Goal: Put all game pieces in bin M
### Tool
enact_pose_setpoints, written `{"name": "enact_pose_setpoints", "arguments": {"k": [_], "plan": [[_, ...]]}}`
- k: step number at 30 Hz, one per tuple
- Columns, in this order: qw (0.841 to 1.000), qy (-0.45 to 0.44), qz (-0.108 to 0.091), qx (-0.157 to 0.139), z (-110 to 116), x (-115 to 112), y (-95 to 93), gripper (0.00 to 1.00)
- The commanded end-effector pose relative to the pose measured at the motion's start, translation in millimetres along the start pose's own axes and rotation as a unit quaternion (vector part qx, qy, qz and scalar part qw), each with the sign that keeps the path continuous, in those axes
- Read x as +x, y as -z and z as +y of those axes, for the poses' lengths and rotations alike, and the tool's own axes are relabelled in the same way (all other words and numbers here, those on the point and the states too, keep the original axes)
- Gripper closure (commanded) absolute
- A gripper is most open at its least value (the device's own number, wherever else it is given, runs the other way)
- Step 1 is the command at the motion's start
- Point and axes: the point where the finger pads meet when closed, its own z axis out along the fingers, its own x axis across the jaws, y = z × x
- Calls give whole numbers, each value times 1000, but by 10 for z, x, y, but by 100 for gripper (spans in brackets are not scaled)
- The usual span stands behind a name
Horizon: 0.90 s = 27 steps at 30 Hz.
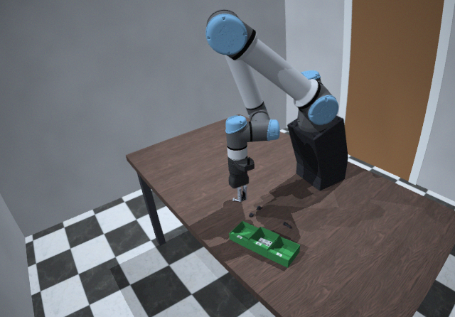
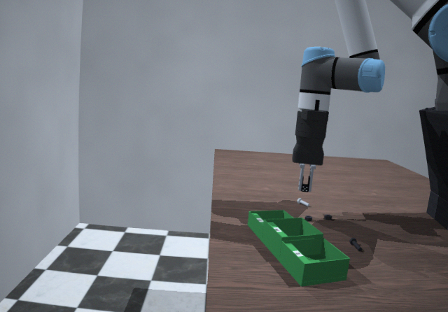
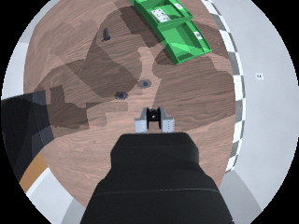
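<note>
My gripper [image 2: 306,185] points straight down and is shut on a small black die with white dots [image 2: 305,187], held a little above the table. It hangs behind the far end of the green three-compartment bin [image 2: 296,245]. The gripper also shows in the top view [image 1: 241,195] and in the wrist view [image 3: 153,119], where the die is hard to make out. The bin [image 1: 264,245] holds white pieces [image 1: 265,242] in its middle compartment. It lies at the top of the wrist view [image 3: 168,21]. Its small white labels are too small to read.
A silver bolt [image 2: 303,202] lies on the table just below the gripper. Two black nuts [image 2: 308,217] [image 2: 327,216] lie beside the bin's far end. A black bolt [image 2: 355,244] lies to the bin's right. The table's left edge is close. The arm's black base [image 1: 318,152] stands behind.
</note>
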Motion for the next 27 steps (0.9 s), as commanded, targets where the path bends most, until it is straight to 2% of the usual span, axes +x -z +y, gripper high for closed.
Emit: {"name": "enact_pose_setpoints", "arguments": {"k": [1, 12, 16, 21, 27], "plan": [[1000, -1, -4, 2, 0, -21, 32, 66], [1000, 0, -4, 2, -2, -14, 26, 66], [1000, -1, -5, 2, -2, -24, 101, 66], [1000, -1, -5, 2, -6, -22, 101, 66], [1000, 0, -2, 1, -362, 56, 100, 66]]}}
